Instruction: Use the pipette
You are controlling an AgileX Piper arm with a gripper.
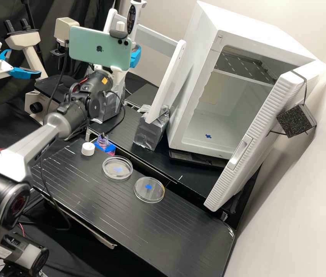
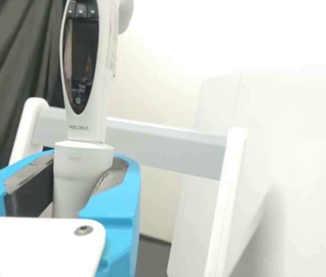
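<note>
The pipette [image 2: 82, 121] stands upright between the hand's two fingers, its lower body at the level of the pads [image 2: 34, 182] and its screen and buttons above them. The gripper [image 1: 135, 56] is closed to the pipette's width, a pad against either side of the body, and has hold of it there. In the high view the phone [image 1: 99, 48] sits on the arm's wrist, just in front of the hand, and covers part of it.

Just beyond the hand, the stand [image 2: 163, 147] runs its grey bar behind the pipette, between two white posts. Farther to the right of the hand in the high view is the white box [image 1: 197, 77], its door [image 1: 263, 111] open.

Below the hand, well apart from it, the bottle [image 1: 102, 141] stands uncapped with pink liquid inside, near the white cap [image 1: 88, 149]. Farther from the hand, two round clear dishes lie on the bench [image 1: 193, 238], near each other but not touching.
</note>
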